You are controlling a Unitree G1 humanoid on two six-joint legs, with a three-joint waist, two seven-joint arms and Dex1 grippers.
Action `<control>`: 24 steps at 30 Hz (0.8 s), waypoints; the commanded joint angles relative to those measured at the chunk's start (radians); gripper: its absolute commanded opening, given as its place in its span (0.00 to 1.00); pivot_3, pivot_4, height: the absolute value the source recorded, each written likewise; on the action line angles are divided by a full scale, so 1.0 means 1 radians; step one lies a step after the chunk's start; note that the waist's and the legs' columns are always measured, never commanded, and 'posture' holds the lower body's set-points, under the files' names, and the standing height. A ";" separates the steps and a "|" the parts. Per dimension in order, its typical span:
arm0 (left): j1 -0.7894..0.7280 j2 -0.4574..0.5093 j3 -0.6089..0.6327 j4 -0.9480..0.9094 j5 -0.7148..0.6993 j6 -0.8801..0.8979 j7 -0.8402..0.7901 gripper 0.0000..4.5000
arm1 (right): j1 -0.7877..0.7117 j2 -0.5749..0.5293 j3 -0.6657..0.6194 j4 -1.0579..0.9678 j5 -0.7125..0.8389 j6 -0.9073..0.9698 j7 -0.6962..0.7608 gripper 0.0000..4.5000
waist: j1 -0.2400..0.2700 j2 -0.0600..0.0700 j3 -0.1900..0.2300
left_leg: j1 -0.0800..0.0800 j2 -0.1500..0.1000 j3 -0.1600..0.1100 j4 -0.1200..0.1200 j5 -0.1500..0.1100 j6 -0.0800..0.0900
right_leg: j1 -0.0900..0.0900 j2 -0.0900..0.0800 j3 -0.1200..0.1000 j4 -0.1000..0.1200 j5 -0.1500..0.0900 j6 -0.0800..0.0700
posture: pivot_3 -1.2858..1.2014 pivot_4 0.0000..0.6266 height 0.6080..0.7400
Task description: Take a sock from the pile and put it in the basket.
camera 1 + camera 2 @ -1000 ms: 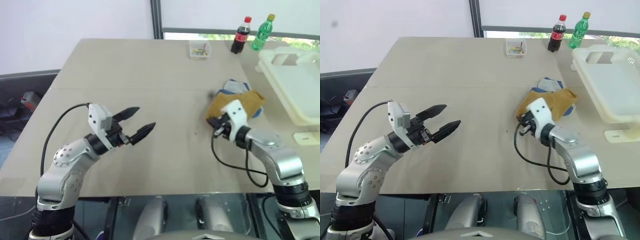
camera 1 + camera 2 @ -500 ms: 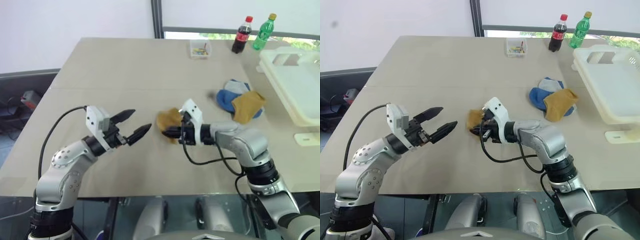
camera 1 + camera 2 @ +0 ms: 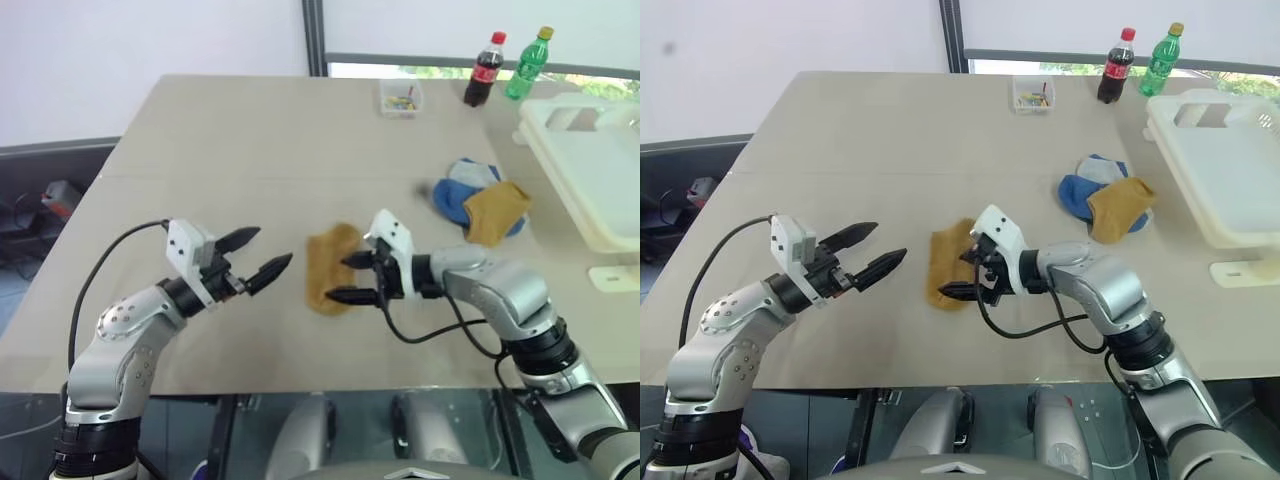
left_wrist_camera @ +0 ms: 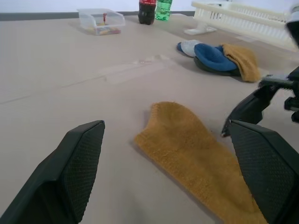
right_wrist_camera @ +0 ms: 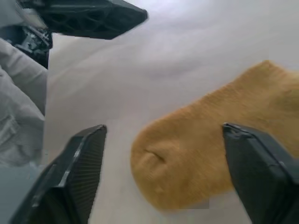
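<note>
Lying flat at frame centre, loose: mustard-yellow sock (image 3: 330,269), ribbed, between left gripper (image 3: 257,257), jaws wide and empty, and right gripper (image 3: 353,279), jaws spread, empty. Pile (image 3: 482,204) right of centre; basket (image 3: 590,175) far right. Step: transfer stalled mid-table; next, likely regrasp sock.

A plain mustard-yellow sock (image 3: 327,268) is being shown flat on the beige table (image 3: 250,140). In the pile (image 3: 482,203), blue and pale grey-white socks are being seen with another mustard-yellow one. The basket (image 3: 590,170) is being shown in cream white. Black fingers are being displayed by the left gripper (image 3: 257,256) and the right gripper (image 3: 350,279), each behind a white housing. A red-capped dark cola bottle (image 3: 483,71) and a yellow-capped green bottle (image 3: 526,65) are being seen beside a small clear box (image 3: 400,97) of multicoloured bits.
</note>
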 commanded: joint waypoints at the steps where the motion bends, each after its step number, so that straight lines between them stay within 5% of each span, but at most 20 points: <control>1: -0.021 0.011 -0.002 0.029 0.032 -0.043 -0.014 1.00 | 0.023 -0.101 0.031 -0.102 -0.112 -0.219 0.058 0.89 | 0.001 0.000 0.000 | 0.000 0.000 0.000 0.000 0.000 0.000 | 0.000 0.000 0.000 0.000 0.000 0.000 | 0.52 0.24 1.00; 13: -0.014 0.037 0.008 0.061 0.038 -0.082 -0.100 1.00 | 0.026 -0.118 0.125 0.084 -0.235 -0.625 0.257 0.89 | 0.000 0.000 0.000 | 0.000 0.001 0.000 0.000 0.000 0.000 | 0.000 0.000 0.000 -0.001 0.000 0.000 | 0.52 0.24 1.00; 24: 0.216 0.116 0.190 -0.037 -0.097 -0.107 -0.299 1.00 | 0.044 -0.037 0.148 0.189 -0.314 -0.717 0.264 0.89 | 0.000 0.001 0.001 | 0.000 0.002 0.000 -0.002 0.000 0.000 | 0.000 -0.004 0.000 -0.002 0.000 -0.001 | 0.52 0.24 1.00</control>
